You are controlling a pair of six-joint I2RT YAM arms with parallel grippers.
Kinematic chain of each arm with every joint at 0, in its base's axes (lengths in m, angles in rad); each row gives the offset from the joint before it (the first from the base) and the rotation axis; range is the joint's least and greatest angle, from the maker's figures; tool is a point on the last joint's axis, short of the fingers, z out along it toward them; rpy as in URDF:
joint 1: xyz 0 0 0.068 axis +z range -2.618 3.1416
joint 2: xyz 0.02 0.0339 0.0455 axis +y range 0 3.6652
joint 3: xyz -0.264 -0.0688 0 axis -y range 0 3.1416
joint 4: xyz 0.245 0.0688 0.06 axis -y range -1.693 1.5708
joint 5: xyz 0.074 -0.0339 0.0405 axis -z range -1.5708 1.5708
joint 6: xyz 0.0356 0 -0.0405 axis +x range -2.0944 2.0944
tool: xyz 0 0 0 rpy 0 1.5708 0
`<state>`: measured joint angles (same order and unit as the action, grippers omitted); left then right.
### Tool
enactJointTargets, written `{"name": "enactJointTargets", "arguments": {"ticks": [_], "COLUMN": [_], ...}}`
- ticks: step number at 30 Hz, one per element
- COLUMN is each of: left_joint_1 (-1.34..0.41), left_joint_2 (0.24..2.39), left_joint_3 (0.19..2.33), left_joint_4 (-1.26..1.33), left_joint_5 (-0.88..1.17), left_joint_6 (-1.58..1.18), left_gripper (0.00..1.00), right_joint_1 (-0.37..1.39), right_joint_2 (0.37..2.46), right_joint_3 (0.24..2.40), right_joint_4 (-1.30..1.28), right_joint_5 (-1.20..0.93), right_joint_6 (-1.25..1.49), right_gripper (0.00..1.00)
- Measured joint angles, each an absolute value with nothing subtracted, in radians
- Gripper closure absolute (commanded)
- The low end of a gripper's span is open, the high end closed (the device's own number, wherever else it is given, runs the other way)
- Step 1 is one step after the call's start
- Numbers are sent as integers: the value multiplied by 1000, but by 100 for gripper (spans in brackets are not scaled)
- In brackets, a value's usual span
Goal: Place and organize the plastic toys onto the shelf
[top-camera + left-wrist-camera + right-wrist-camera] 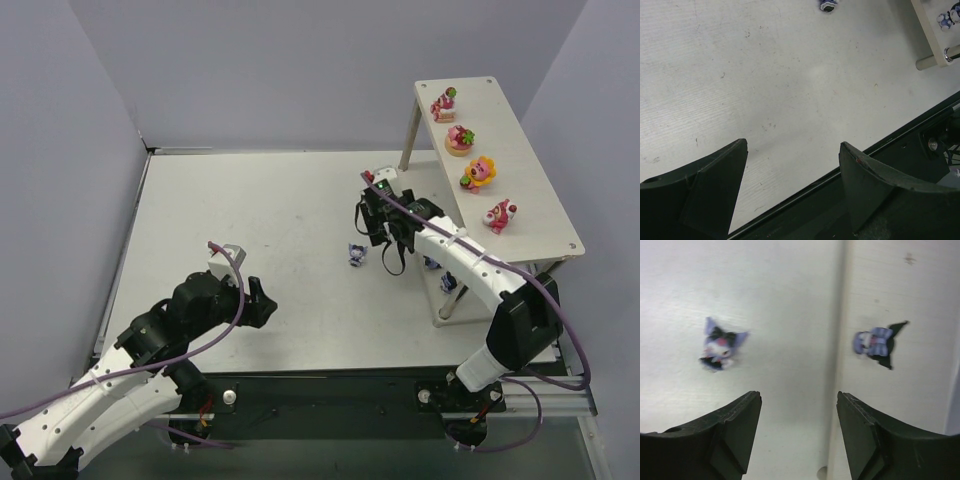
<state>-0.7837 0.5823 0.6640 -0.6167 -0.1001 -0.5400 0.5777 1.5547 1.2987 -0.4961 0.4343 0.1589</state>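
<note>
High rear overview, two close wrist views down onto shared tabletop (260,220)

My workspace: white tabletop (270,210), lightly scuffed, boxed by plain pale lavender-grey walls (300,70) on three sides. Black frame rail (320,385) along my near edge. Even, soft light.

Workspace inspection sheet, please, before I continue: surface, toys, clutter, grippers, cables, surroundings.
Surface: white table, lightly scuffed.
Job's things: four pink toys in a row on the shelf top board; one dark toy on the table; two more dark toys on the lower board.
Clutter: nothing seen.
Grippers: left gripper open, empty, over the table's near edge; right gripper open, empty, above the lower board's edge.
Cables: purple cables run along both arms.
Surroundings: plain walls.
</note>
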Motion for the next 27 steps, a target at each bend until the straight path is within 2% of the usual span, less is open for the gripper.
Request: {"name": "enactJointTargets", "arguments": {"ticks": [7, 14, 19, 27], "left_joint_1": [-784, -784, -784, -784], "left_joint_2": [569, 559, 559, 559], "left_joint_3": [662, 662, 662, 662], "left_joint_4": [-617, -618, -619, -619], "left_joint_5": [-109, -123, -127, -128], "left_joint_6": [-543, -543, -543, -543], "left_gripper": [15, 15, 15, 15], "right_joint_1": [662, 655, 650, 628], "right_joint_2": [1586, 1777, 1857, 1865], "right_joint_3": [1297, 1299, 1314, 1336], "right_joint_4": [-412, -334, -323, -283], "right_joint_5": [267, 151, 121, 132], "right_joint_6": [153, 168, 199, 232], "right_gripper": [37, 38, 41, 44]}}
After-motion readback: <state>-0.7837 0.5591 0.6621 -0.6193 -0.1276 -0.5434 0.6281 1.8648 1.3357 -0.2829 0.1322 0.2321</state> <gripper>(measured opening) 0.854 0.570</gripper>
